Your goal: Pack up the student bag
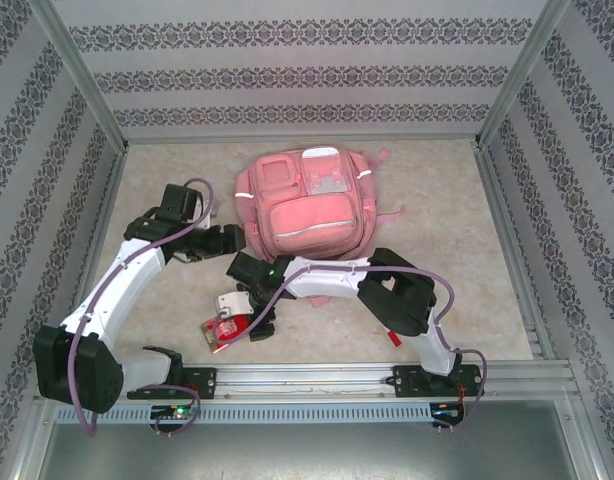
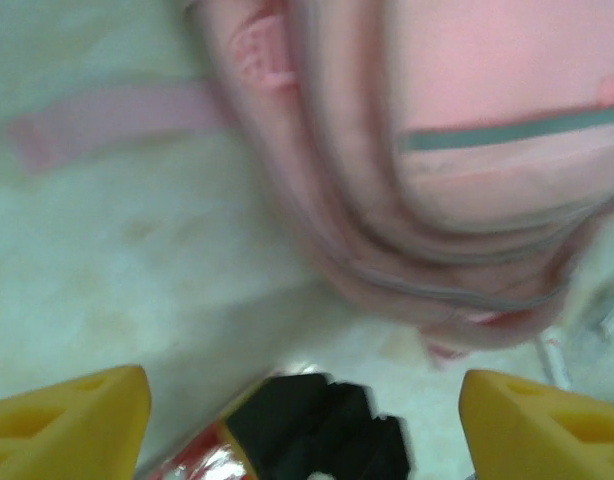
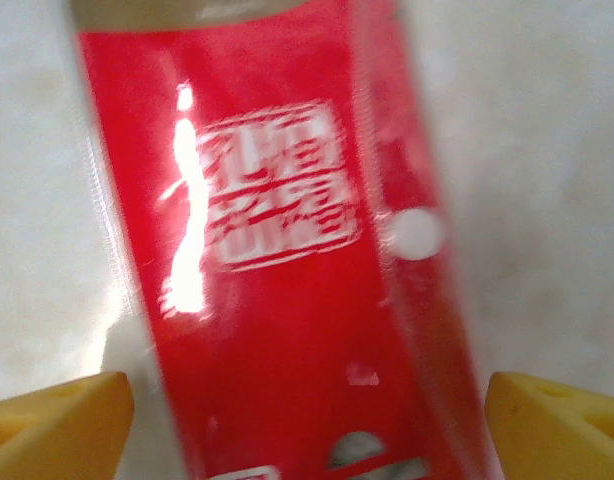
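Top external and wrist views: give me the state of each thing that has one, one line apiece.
student bag: lying flat on the table, front pockets up; zips too small to judge.
left gripper: open, empty, beside the student bag.
right gripper: open, straddling the red packet.
red packet: lying flat on the table, outside the student bag, not gripped.

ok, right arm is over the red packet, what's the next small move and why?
Probably lower the right gripper a little and close on the red packet. Its jaws stand wide open on either side of the packet, which lies flat on the table and is not yet gripped. The backpack sits just beyond.
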{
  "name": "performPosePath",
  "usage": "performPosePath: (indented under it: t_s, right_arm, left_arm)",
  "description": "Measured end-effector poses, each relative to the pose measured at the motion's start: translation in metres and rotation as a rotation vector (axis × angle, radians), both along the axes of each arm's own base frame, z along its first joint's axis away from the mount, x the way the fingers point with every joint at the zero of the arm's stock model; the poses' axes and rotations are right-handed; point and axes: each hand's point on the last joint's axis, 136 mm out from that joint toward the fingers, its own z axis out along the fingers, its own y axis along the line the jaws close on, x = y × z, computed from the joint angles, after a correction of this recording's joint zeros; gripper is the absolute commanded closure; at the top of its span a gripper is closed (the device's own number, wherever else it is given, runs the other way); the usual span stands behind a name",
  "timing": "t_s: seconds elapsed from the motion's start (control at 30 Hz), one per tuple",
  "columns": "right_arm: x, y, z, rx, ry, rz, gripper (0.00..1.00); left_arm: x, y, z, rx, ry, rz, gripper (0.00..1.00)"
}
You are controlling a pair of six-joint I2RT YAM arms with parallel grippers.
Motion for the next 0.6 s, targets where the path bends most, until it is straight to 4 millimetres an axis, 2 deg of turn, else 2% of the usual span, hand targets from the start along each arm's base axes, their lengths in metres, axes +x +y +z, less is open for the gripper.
performPosePath:
  t_s: [0.07,0.17,0.2,0.23,0.37,0.6]
  right_arm:
    - [-0.007,-0.002,-0.003,-0.031,0.011,0.03,0.12]
    - [-0.002,0.004,0.006,-0.01,0.014,0.034,0.1]
    - [0.001,0.005,0.008,-0.004,0.011,0.031,0.1]
    - [-0.001,0.004,0.009,-0.005,0.017,0.046,0.09]
    - [-0.004,0.005,0.012,0.01,0.027,0.054,0.09]
    - [0.002,-0.001,0.03,0.066,0.044,0.06,0.07]
  left_arm:
    - [-0.021,0.015,-0.031,0.024,0.138,0.117,0.24]
    - [-0.071,0.023,-0.071,0.056,0.363,0.2,0.29]
    - [-0.086,0.025,-0.08,0.065,0.425,0.225,0.3]
    - [-0.093,0.027,-0.085,0.07,0.453,0.259,0.32]
    - [-0.101,0.031,-0.086,0.06,0.479,0.366,0.39]
    - [-0.107,0.038,-0.088,0.068,0.51,0.467,0.4]
